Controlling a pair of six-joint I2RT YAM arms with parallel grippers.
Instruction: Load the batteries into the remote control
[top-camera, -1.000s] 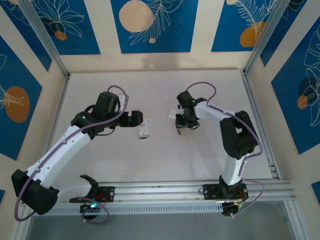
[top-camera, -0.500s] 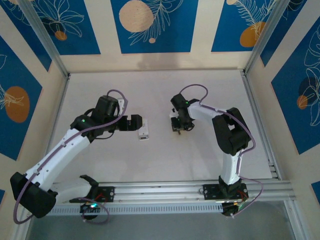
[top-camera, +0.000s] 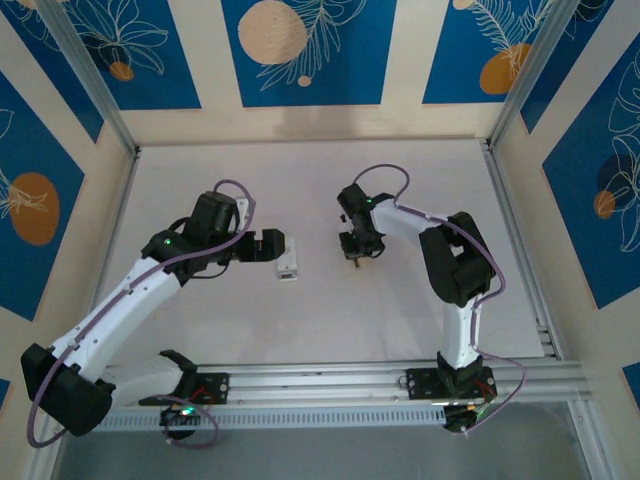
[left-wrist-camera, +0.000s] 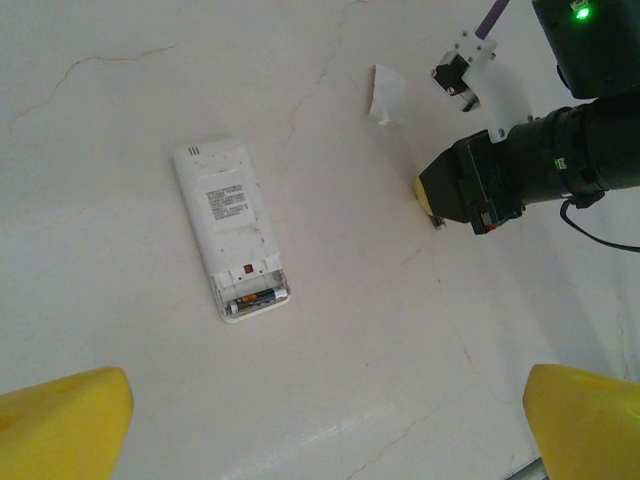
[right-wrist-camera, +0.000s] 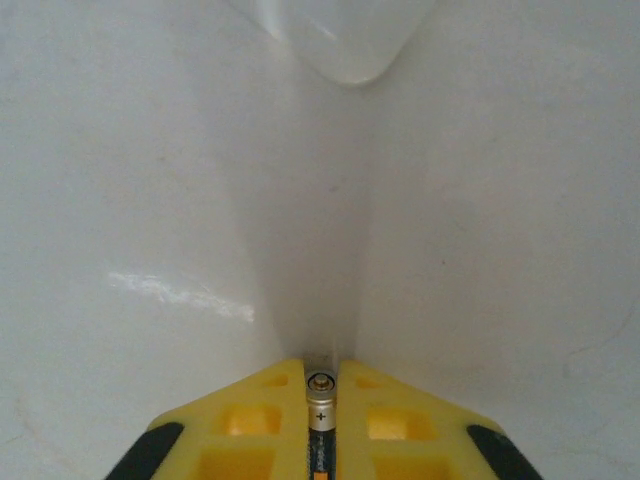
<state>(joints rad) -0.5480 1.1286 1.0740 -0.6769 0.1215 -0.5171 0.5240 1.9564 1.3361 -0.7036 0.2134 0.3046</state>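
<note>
Right gripper (top-camera: 357, 250), mid-frame, clamps a battery (right-wrist-camera: 320, 408), plus end forward; remote control (left-wrist-camera: 232, 228) lies face-down to its left in the top view, long axis near vertical, bay at lower end, nearer the wide-spread left gripper (top-camera: 268, 246).

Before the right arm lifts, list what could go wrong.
1. The right gripper pinches the battery between its fingertips; it may slip or swivel on the way.
2. The remote control lies loose, the left gripper open above it, so pushing the battery in may shove it.
3. One loaded battery already sits in the bay; the free slot beside it looks narrow, so a tilted approach could jam.
</note>
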